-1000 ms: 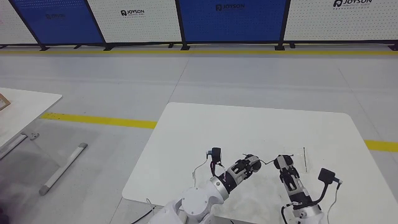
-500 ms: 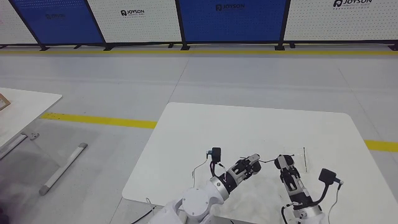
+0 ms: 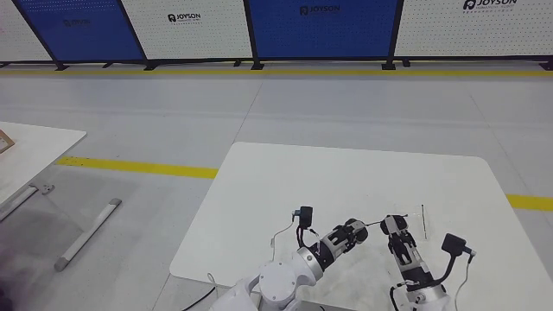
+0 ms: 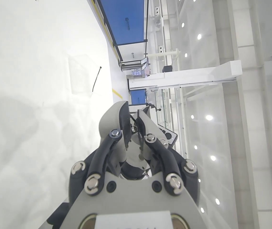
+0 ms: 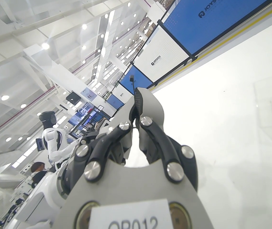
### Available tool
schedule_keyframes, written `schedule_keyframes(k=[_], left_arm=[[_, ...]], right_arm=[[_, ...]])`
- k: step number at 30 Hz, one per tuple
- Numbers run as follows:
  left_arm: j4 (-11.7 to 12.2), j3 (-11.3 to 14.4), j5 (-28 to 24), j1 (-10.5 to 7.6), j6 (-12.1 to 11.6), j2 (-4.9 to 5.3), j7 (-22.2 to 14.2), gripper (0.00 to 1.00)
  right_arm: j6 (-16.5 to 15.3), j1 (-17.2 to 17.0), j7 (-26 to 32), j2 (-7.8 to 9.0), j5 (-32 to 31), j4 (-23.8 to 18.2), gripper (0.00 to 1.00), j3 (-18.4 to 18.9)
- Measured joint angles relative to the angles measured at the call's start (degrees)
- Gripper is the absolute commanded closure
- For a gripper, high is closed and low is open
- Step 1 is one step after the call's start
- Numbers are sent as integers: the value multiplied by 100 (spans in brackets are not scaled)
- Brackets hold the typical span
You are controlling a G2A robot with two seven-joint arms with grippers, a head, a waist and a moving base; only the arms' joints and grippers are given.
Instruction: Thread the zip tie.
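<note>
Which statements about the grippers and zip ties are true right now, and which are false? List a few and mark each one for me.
1. The right gripper is shut on a zip tie, whose head pokes out past its tips. True.
2. A second zip tie lies loose on the table. True.
3. The second zip tie lies between the two grippers. False: in the top view it lies on the right gripper's outer side, away from the left gripper.
4. The grippers sit at opposite edges of the table. False: they are close together, by the table's near edge.
</note>
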Motion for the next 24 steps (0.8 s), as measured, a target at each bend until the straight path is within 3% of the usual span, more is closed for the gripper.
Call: schedule_keyframes(k=[24], left_arm=[[22,-17,69,9,-40,6,-127,100]], right_arm=[[65,30,359,-38,-90,12,100,21]])
